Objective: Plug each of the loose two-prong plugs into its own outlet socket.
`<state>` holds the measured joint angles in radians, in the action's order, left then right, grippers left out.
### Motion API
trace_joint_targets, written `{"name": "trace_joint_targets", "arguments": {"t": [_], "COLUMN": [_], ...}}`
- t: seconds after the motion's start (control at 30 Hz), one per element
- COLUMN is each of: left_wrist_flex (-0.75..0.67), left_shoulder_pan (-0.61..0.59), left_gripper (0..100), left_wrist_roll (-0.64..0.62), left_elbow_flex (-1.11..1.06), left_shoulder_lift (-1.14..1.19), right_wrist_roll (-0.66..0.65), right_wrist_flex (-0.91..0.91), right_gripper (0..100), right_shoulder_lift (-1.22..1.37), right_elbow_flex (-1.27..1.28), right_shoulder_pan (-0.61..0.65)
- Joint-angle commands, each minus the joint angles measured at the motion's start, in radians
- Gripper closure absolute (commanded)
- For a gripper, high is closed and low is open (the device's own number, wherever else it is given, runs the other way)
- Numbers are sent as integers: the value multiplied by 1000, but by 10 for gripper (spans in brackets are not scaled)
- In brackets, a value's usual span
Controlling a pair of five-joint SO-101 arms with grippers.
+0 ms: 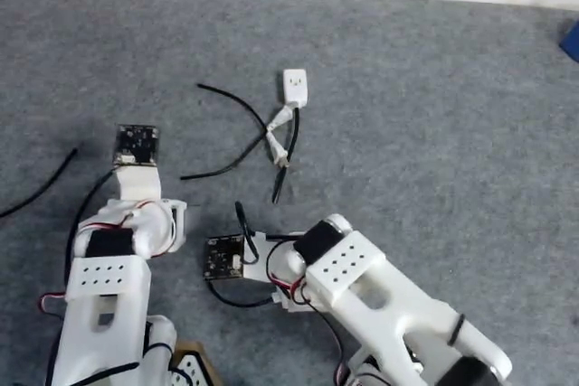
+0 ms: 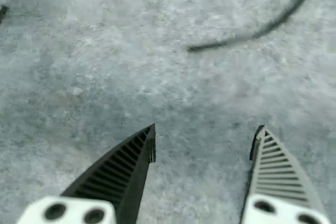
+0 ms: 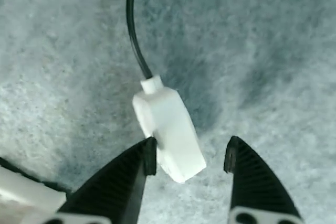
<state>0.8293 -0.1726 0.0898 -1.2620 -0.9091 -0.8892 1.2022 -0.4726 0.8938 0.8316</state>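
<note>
Closest in my right wrist view are my right jaws, spread apart and gripping nothing. The white plug (image 3: 168,129) lies on the grey table (image 3: 273,51) with its blunt end in the gap between them. It sits close against one tip and clear of the other. Its long axis runs away from the jaws at a slight slant. The cord end points away from me, and the plug's cord (image 3: 134,24), thin and black, leaves that end and carries on outward. I cannot see the prongs, so I cannot tell which way they face.

In my left wrist view my left jaws are released too, one finger black and one white, set wide over bare table. Beyond them a loose black lead (image 2: 262,24) lies across the grey surface, apart from both tips.

From the high view, the white socket block (image 1: 294,88) lies toward the far side of the table, its long axis running roughly toward and away from my arms. A short white lead (image 1: 280,124) leaves its near end and meets a tangle of black strands (image 1: 235,155) just on the near side of the block. My right arm (image 1: 362,287) lies well nearer than the socket block. Its wrist end points left, and a bit of black cord (image 1: 242,219) curves up from the wrist. My left arm (image 1: 109,268) lies nearer and to the left of the socket block, well apart from it.
</note>
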Motion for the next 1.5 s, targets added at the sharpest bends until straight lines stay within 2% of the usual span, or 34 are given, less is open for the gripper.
{"name": "trace_joint_targets", "arguments": {"t": [0.0,0.17,0.33,0.63,0.83,0.9,1.1,1.2,1.3,1.47], "left_wrist_flex": [-15,-15,-17,-17,-17,-17,-31,-31,-31,-26], "left_shoulder_pan": [27,27,27,21,16,1,-27,-136,-257,-242], "left_gripper": [702,702,702,702,702,702,702,702,702,702], "left_wrist_roll": [26,29,29,26,26,26,25,5,-83,-84], "left_elbow_flex": [4,1,1,7,7,8,15,45,70,70], "left_shoulder_lift": [-13,-13,-13,-13,-13,-13,-13,-15,-15,-15], "right_wrist_roll": [38,54,57,-44,-43,-40,0,0,-3,-3], "right_wrist_flex": [-16,8,79,364,394,364,127,70,25,-22], "right_gripper": [782,783,783,784,784,784,784,784,784,784], "right_shoulder_lift": [140,387,435,174,70,54,50,51,54,219], "right_elbow_flex": [-136,-329,-438,-400,-289,-222,-39,-36,-36,-73], "right_shoulder_pan": [-41,-82,-82,-30,-13,-12,13,36,31,16]}}
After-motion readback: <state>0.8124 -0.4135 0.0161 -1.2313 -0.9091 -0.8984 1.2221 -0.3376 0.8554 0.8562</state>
